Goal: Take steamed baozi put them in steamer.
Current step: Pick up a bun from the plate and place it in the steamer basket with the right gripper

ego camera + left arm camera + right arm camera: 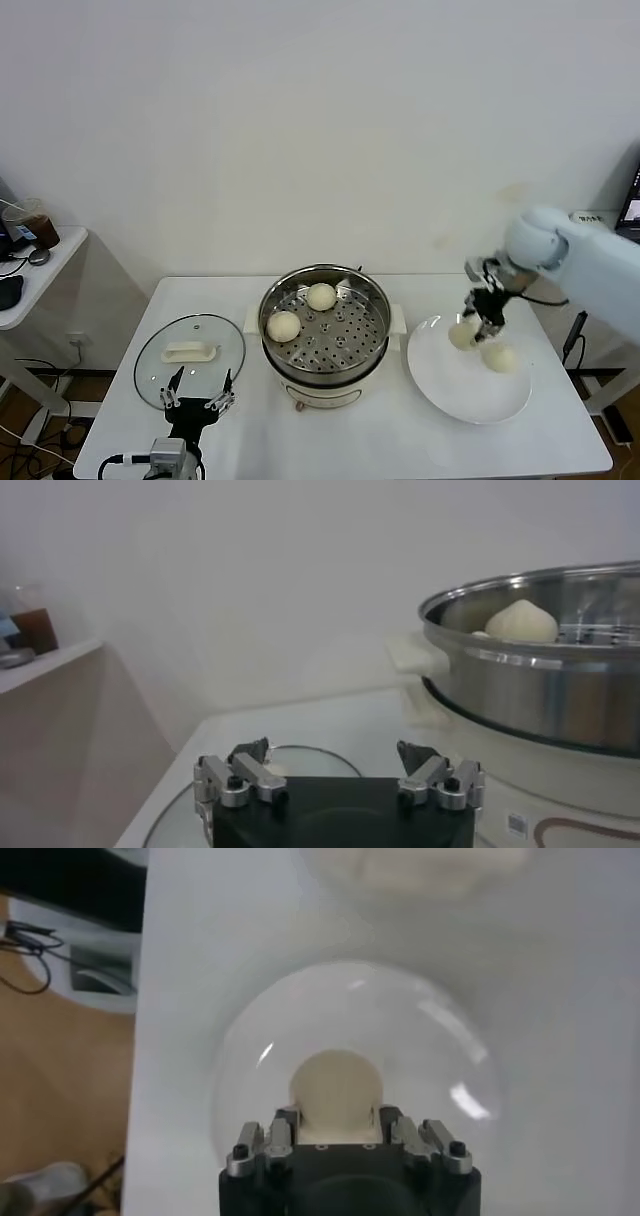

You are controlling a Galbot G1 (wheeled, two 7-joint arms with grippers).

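Note:
Two steamed baozi point(321, 296) point(284, 325) lie on the perforated floor of the steel steamer point(372, 300) at the table's middle; one baozi point(521, 622) peeks over the rim of the steamer point(540, 695) in the left wrist view. My right gripper point(478, 325) is over the white plate point(450, 385), shut on a pale round baozi point(462, 335) point(336, 1086) that sits between its fingers point(283, 1131). Another baozi point(498, 357) rests on the plate beside it. My left gripper point(197, 395) point(338, 770) waits open and empty at the table's near left.
A round glass lid point(190, 350) with a white handle lies left of the steamer, just beyond the left gripper. The plate point(440, 1048) is close to the table's right edge, with floor and cables beyond. A side shelf holding a cup point(30, 222) stands at far left.

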